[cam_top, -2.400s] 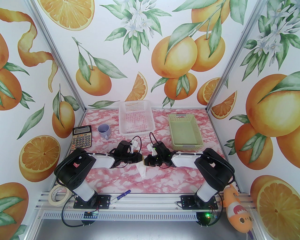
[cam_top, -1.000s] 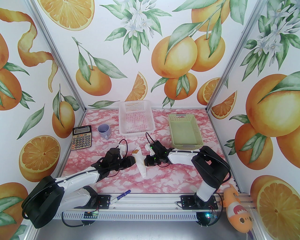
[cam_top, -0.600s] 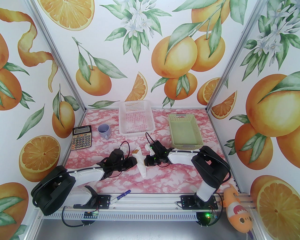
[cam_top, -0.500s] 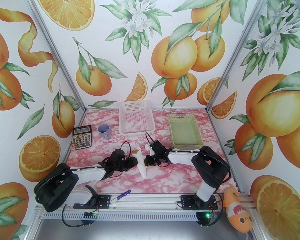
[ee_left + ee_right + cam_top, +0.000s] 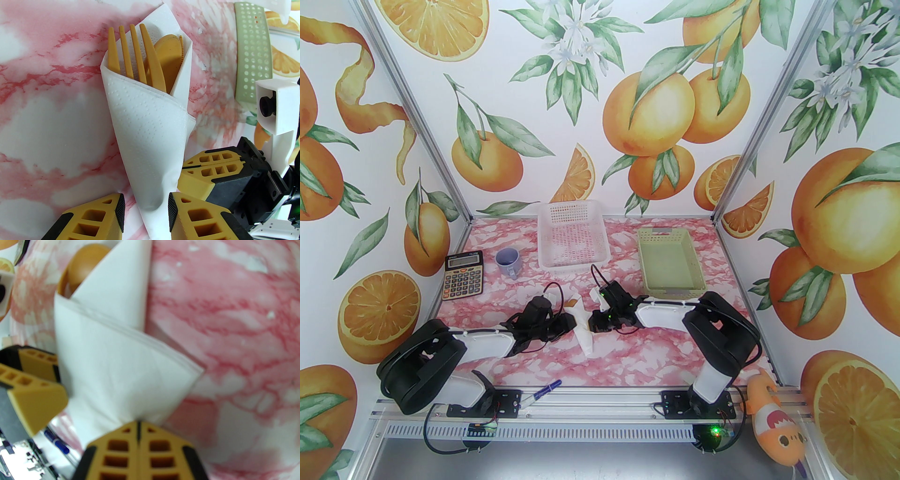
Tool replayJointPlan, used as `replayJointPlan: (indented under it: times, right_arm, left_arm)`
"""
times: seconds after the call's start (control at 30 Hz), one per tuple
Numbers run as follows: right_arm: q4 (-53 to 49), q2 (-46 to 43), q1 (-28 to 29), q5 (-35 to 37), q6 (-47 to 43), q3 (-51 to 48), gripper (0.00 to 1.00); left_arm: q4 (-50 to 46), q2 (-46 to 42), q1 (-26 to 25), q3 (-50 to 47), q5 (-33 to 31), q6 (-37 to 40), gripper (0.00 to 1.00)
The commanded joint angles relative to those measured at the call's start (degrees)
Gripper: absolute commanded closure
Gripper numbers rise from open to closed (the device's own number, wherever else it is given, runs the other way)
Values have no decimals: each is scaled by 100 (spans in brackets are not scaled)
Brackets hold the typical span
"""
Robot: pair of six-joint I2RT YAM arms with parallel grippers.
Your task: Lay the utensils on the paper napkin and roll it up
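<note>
Left tool [image 5: 144,207] straddles the narrow end of the paper napkin [image 5: 145,131]. Its fingers are apart, one pad about at the paper and a gap showing at the other, so it is released and not grasping yet. Right tool [image 5: 187,167] sits just to its right, clenched, with nothing visible between its fingers. Its tip is pushed against the side of the roll, near where the outer flap ends. The napkin is wrapped into a cone lying on the surface [image 5: 46,131], running straight ahead from the left tool. Fork [image 5: 131,54] and spoon [image 5: 170,52] are inside, heads poking out of the wide end farthest from the tool.

Likely failure modes:
- The flap looks held only by the right tool's push. If that tool backs off before the left one clamps, the wrap probably springs open.
- A hard close on the thin tip, where there may be little handle inside, could crush or twist the paper and loosen the cone.
- The wide end is open, so lifting or tilting from the near end could let the fork and spoon slide out ahead.
- The paper is thin, and dragging it on the surface may tear it.
- The two tools are nearly touching, so a sideways correction risks a knock.
</note>
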Motion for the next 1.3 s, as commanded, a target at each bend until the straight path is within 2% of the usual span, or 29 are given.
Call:
replayJointPlan:
  times: [0.0,0.67,0.87,0.97,1.17,1.27]
  right_arm:
    - [-592,392,37,637,-62,-280,100]
    - [-440,430,39,602,-17,-345,100]
    - [-422,395,42,602,-6,-356,100]
    - [-300,345,33,520,11,-387,100]
    - [128,89,-50,205,96,-477,100]
    - [311,-151,-100,50,118,-524,97]
  left_arm:
    - [654,378,-146,247,0,-18,63]
    - [586,515,-172,348,5,18,67]
    - [574,549,-172,365,7,138,73]
    - [589,561,-177,388,9,274,86]
    - [533,425,-177,366,-128,476,98]
    - [486,315,-167,358,-164,555,100]
